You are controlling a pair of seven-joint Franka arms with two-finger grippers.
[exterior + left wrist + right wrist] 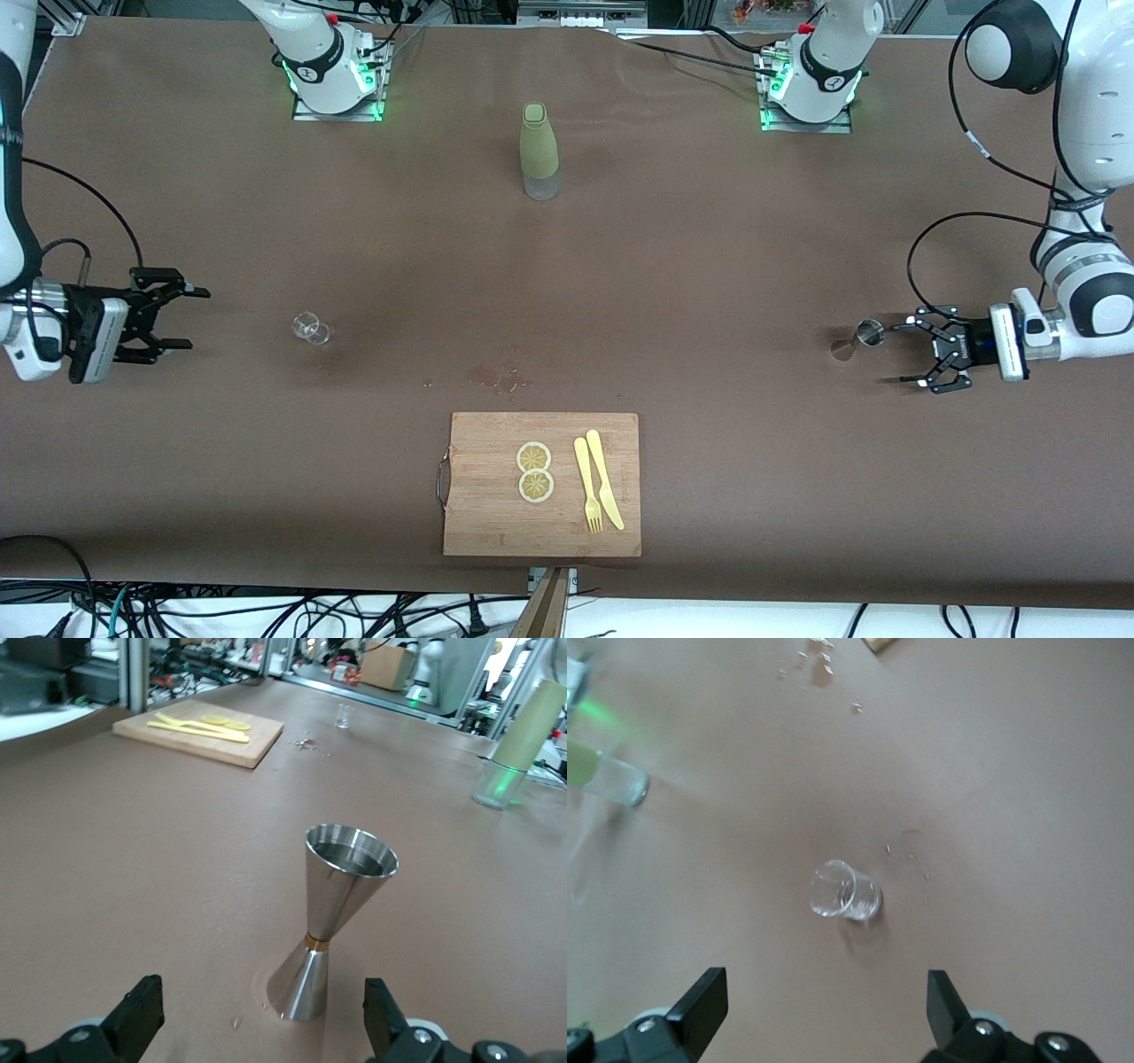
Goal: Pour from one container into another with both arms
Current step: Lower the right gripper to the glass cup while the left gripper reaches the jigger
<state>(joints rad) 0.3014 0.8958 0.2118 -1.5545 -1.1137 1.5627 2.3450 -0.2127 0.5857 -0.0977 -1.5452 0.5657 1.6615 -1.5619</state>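
nothing is held yet, so the step in hand looks like the reach, before any pouring. the little clear glass cup (312, 329) stands on the brown table (709, 266) toward the right arm's end. the right gripper (168, 317) is well above the table, near the cup but not touching it, and its fingers are spread wide with nothing between them. the shiny steel jigger (869, 334) stands upright toward the left arm's end. the left gripper (921, 353) is just beside the jigger, and its fingers are wide open too.

next, each gripper must be slid around its own thing and closed softly. the cup is tiny and see-through, so it could be tipped or squeezed out. the jigger is thin in the middle and could be knocked over.

a tall olive-green bottle (538, 151) is seen in the middle, farther from the front camera. a wooden cutting board (487, 514) lies nearer, with two lemon slices (534, 471), a yellow fork (587, 486) and a yellow knife (604, 478) on it. some small wet spots (498, 379) are seen on the table between the board and the bottle. nothing is seen standing in the way.
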